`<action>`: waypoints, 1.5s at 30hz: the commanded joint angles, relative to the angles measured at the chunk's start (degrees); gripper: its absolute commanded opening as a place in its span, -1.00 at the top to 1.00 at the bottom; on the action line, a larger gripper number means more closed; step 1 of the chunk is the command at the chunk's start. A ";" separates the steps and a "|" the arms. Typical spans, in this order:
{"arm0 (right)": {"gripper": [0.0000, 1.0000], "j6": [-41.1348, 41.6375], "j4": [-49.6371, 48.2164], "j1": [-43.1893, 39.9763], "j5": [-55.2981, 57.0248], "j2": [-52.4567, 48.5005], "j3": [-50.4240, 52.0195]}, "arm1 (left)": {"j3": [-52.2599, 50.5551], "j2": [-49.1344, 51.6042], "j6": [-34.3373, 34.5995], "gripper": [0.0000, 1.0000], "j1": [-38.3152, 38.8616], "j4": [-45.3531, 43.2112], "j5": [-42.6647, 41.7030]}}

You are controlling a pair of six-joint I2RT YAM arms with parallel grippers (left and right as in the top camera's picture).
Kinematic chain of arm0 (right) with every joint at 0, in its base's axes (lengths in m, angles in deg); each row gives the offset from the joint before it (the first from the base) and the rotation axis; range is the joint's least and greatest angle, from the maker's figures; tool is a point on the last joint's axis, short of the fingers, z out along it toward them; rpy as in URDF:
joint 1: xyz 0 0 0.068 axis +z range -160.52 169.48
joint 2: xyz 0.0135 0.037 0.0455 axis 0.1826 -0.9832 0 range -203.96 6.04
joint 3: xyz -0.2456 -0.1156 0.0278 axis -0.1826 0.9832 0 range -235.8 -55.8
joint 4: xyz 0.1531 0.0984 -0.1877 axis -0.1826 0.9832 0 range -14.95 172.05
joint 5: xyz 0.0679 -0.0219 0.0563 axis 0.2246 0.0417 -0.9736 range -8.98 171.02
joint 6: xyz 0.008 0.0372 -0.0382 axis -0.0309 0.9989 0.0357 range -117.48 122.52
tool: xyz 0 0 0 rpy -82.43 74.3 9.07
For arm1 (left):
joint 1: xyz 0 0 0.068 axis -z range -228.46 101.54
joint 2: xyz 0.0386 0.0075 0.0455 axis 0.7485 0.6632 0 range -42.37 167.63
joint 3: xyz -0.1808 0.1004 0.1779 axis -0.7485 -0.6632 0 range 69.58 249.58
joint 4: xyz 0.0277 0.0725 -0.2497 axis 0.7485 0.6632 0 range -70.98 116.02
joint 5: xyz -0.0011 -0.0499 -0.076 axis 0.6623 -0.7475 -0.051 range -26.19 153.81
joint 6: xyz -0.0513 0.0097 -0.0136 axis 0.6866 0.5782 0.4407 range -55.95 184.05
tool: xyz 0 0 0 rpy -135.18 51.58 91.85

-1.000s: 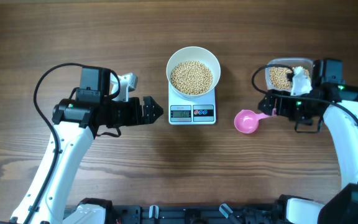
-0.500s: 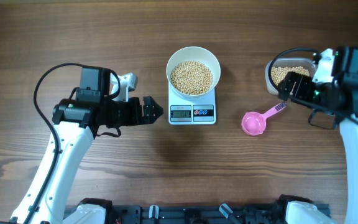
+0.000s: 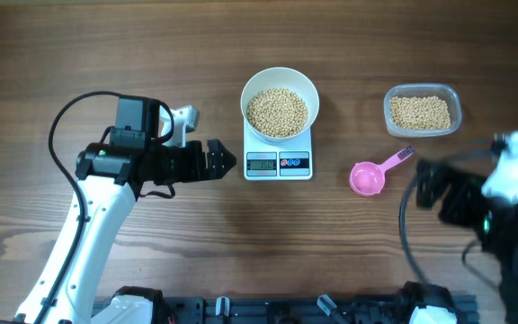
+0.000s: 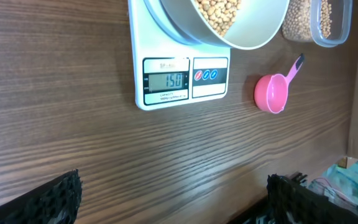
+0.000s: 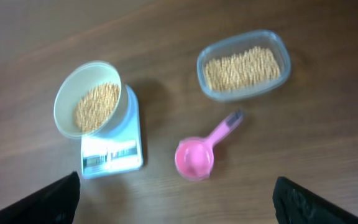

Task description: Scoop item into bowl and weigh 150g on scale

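The white bowl stands on the scale, holding a heap of beige beans. In the left wrist view the scale shows 150 on its display. My left gripper hovers just left of the scale, open and empty, its fingers at the bottom corners of the left wrist view. My right gripper is blurred at the front right, clear of everything. It looks down from a height on the bowl and the scale, open and empty.
An empty pink scoop lies on the table right of the scale, its handle pointing at a clear plastic tub of beans at the back right. The tub and the scoop also show from the right wrist.
My right arm has pulled away from the scoop handle and the tub toward the front right. The scoop shifted slightly right and now lies free. The left arm has not moved.
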 commanded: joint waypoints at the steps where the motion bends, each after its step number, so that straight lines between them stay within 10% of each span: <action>1: -0.99 0.85 3.32 0.24 -0.52 5.22 -0.79 | 1.18 -0.09 0.11 -1.00 0.22 -0.15 -0.70; 14: -0.99 19.63 16.68 0.24 -0.52 7.41 -0.81 | 1.18 -0.09 0.11 -1.00 0.22 -0.13 -0.70; 32: -0.99 17.22 18.16 0.24 5.40 7.41 -0.81 | 1.18 -0.09 0.11 -1.00 0.20 -0.15 -0.70; 45: -0.99 4.20 -14.43 9.99 3.23 16.35 16.11 | 1.18 -0.09 0.11 -1.00 0.22 -0.15 -0.70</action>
